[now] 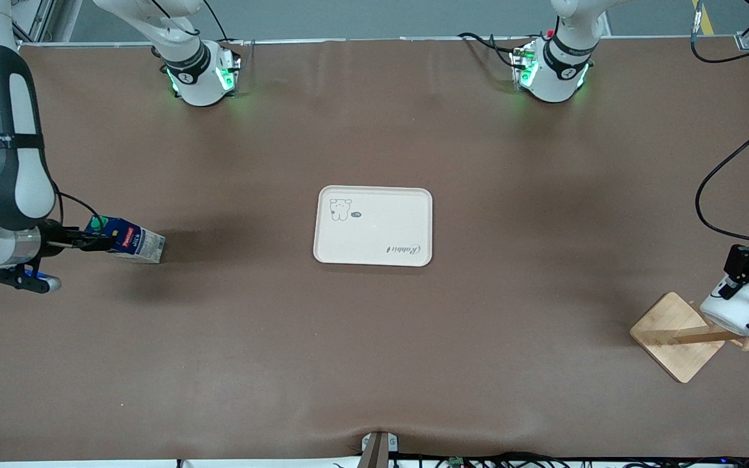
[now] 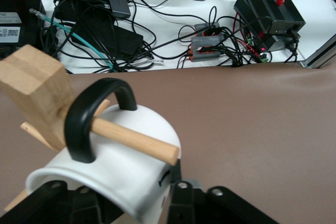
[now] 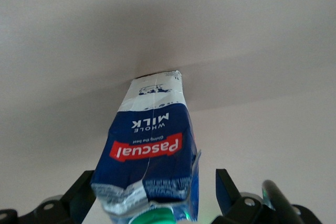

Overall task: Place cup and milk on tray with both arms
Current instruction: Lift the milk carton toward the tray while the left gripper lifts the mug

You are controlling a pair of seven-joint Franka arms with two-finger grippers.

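While one cup (image 1: 735, 307) hangs, one milk (image 1: 129, 240), apparently ungripped

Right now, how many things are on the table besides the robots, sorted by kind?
Drink containers: 2 (white mug with black handle, dark-blue milk carton)
Trays: 1 (cream rectangular tray)
Wooden mug racks: 1 (wooden rack with square base)
Total: 4

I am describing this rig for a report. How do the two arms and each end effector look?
Both arms are white with black joint bands; their rounded bases glow green, and black cables hang along them. The right end effector and the left end effector are black with two fingers. The right arm's wrist carries a small blue-tipped part.
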